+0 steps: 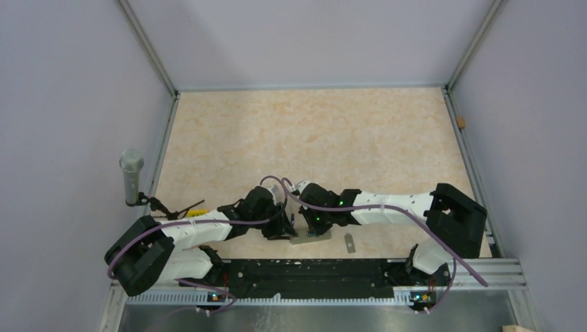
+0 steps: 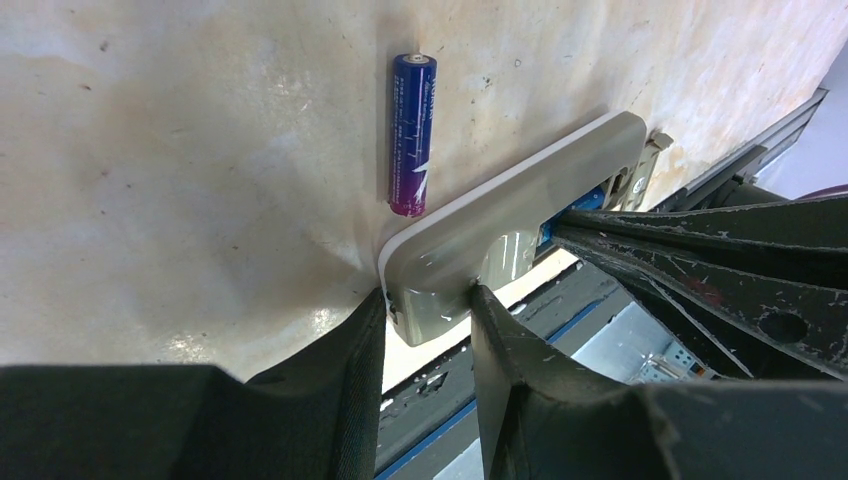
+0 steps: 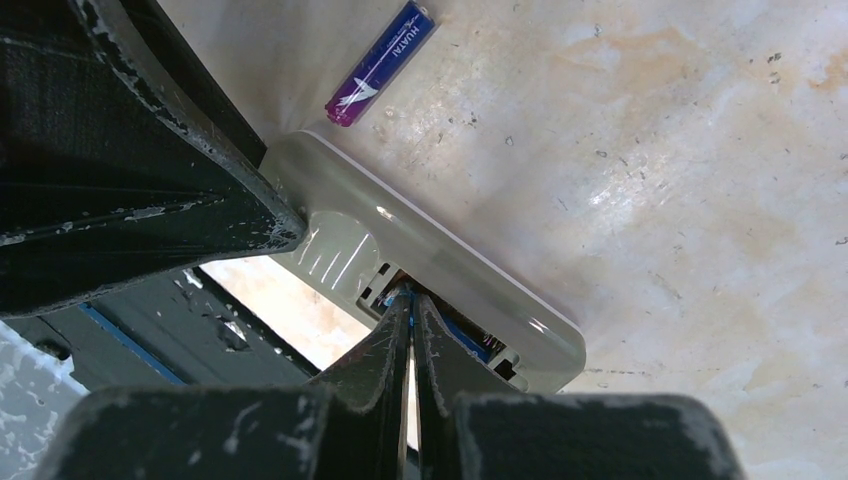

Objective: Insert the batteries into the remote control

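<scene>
The remote control [image 2: 520, 200] lies grey back up near the table's front edge, its battery bay open. My left gripper [image 2: 430, 300] is shut on its near end, one finger on each side. My right gripper [image 3: 408, 295] is shut, its fingertips pressed together into the open bay, where a blue battery [image 3: 465, 340] shows. A second blue battery with a reddish end [image 2: 411, 135] lies loose on the table beside the remote; it also shows in the right wrist view [image 3: 380, 62]. In the top view both grippers meet over the remote [image 1: 309, 238].
A small grey cover piece [image 1: 349, 242] lies right of the remote. A yellow object [image 1: 196, 209] sits by the left arm. A grey cylinder [image 1: 131, 176] stands at the left wall. The black rail [image 1: 311, 270] runs just in front of the remote.
</scene>
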Robot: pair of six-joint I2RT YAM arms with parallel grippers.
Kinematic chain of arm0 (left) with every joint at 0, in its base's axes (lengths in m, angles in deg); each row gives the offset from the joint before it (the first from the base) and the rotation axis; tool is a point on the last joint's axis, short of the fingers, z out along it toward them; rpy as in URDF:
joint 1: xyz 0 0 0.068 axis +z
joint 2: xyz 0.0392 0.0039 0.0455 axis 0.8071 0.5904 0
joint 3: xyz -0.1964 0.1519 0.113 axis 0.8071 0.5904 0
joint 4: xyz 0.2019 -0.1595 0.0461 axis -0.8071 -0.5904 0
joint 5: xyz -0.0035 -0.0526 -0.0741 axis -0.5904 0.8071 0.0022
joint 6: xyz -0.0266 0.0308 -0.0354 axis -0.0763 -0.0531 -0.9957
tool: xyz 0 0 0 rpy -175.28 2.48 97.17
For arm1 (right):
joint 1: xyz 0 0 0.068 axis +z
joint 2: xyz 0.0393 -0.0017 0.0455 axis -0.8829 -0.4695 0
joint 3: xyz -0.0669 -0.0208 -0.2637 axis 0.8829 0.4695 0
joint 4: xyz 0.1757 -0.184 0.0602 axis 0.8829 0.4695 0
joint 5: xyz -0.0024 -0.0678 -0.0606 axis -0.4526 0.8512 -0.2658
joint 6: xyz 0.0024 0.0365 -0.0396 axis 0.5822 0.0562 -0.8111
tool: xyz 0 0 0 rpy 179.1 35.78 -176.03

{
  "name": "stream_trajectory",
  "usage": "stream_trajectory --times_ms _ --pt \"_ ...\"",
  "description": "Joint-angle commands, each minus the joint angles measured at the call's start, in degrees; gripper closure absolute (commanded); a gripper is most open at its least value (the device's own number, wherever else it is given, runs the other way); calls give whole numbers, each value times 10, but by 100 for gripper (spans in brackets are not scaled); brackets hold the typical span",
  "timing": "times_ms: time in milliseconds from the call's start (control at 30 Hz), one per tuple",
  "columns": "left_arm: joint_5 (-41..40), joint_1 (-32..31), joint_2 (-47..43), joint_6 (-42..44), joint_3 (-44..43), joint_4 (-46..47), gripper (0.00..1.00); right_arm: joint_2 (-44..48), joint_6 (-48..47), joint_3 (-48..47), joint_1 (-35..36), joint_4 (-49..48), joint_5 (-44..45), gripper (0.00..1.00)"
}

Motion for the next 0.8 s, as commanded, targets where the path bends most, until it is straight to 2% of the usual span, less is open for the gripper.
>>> stream_trajectory --times_ms 0,333,633,767 --pt "-39 -2 5 23 -19 -30 63 8 0 -8 13 25 22 97" --pt "-67 -2 -40 32 -32 -103 49 51 -13 -51 -5 56 98 90" --pt "-10 -3 -70 20 -17 -111 47 73 -28 -37 -52 41 106 89" --pt "17 -18 -62 15 -17 -99 53 55 -31 -29 -66 15 104 94"
